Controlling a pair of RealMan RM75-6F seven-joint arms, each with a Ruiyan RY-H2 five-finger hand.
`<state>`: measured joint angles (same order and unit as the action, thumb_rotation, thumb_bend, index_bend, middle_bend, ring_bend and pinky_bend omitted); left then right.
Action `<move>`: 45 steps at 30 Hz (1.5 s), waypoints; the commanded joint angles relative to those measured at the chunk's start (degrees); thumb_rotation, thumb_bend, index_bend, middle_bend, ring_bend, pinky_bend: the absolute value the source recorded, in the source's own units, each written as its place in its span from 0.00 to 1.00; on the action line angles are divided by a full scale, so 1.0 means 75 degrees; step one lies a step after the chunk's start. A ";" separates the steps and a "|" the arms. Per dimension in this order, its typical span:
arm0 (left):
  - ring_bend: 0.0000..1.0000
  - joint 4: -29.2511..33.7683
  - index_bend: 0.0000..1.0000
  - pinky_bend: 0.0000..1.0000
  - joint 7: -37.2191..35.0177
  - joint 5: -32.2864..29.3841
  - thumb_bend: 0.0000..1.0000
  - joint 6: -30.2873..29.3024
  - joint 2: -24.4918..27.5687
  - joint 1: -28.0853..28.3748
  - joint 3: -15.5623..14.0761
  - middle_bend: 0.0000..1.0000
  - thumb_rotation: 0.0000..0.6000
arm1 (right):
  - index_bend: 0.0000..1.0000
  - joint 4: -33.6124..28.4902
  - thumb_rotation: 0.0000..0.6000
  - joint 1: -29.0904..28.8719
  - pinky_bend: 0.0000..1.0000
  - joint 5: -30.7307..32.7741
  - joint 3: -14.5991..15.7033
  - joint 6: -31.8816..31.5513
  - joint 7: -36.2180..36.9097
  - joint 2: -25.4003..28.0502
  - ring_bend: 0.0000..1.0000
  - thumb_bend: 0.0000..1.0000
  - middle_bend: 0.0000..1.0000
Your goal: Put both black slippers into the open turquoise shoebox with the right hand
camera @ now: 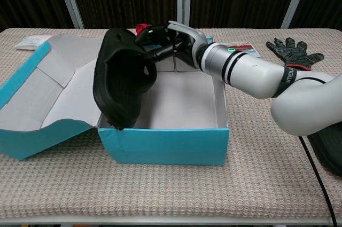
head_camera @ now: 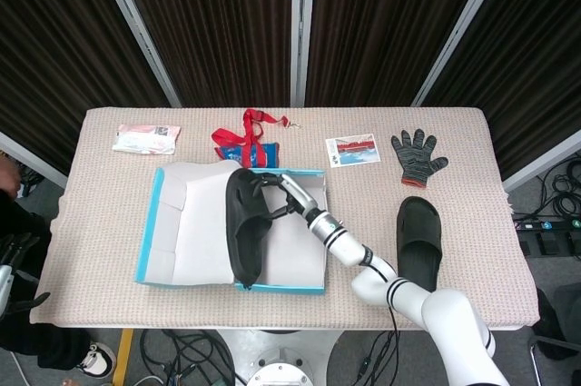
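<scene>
My right hand [head_camera: 283, 195] [camera: 171, 42] grips a black slipper [head_camera: 243, 227] [camera: 120, 80] by its strap. The slipper hangs tilted, sole facing front, over the left side of the open turquoise shoebox [head_camera: 281, 284] [camera: 160, 144], its lower end touching the box's front edge left of centre. The second black slipper [head_camera: 418, 242] [camera: 328, 149] lies on the table to the right of the box, partly hidden behind my forearm in the chest view. My left hand [head_camera: 14, 277] shows only as dark fingers at the far left edge of the head view, off the table.
The box lid [head_camera: 186, 222] [camera: 48, 88] lies open to the left. Behind the box are a red lanyard [head_camera: 243, 136], a white packet [head_camera: 145, 138], a postcard [head_camera: 352, 150] and a grey glove [head_camera: 416, 154] [camera: 291, 51].
</scene>
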<state>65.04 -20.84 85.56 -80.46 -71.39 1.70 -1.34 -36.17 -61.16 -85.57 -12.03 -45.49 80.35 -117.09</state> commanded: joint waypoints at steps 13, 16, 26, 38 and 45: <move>0.00 -0.0036 0.13 0.05 -0.0024 -0.0003 0.06 0.0091 -0.0051 0.0030 -0.0002 0.08 1.00 | 0.52 0.0463 1.00 0.0163 0.20 -0.0001 0.0313 -0.0005 -0.0910 -0.0128 0.13 0.10 0.45; 0.00 -0.0056 0.13 0.05 -0.0041 -0.0013 0.06 0.0137 -0.0068 0.0047 0.0000 0.08 1.00 | 0.52 0.0556 1.00 0.0200 0.21 0.0031 0.0322 -0.0017 -0.1129 -0.0130 0.13 0.11 0.45; 0.00 -0.0106 0.13 0.05 -0.0152 -0.0020 0.06 0.0128 -0.0053 0.0032 0.0005 0.08 1.00 | 0.47 0.0613 1.00 0.0132 0.20 -0.0117 0.0541 0.0149 -0.1143 -0.0095 0.13 0.04 0.41; 0.00 0.0015 0.13 0.05 -0.0025 0.0034 0.06 0.0133 -0.0017 0.0076 0.0002 0.08 1.00 | 0.06 -0.0219 1.00 0.0159 0.14 -0.0526 0.0912 -0.0134 -0.0553 0.0773 0.00 0.00 0.21; 0.00 0.0288 0.13 0.05 0.0185 0.0047 0.06 0.0131 0.0065 0.0103 0.0003 0.08 1.00 | 0.00 -0.1243 1.00 0.0302 0.12 -0.0651 0.1119 -0.0281 -0.0845 0.1679 0.00 0.00 0.13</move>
<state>67.02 -19.63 85.87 -79.48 -71.00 2.45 -1.28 -43.26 -59.44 -90.20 -4.17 -47.08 75.08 -106.53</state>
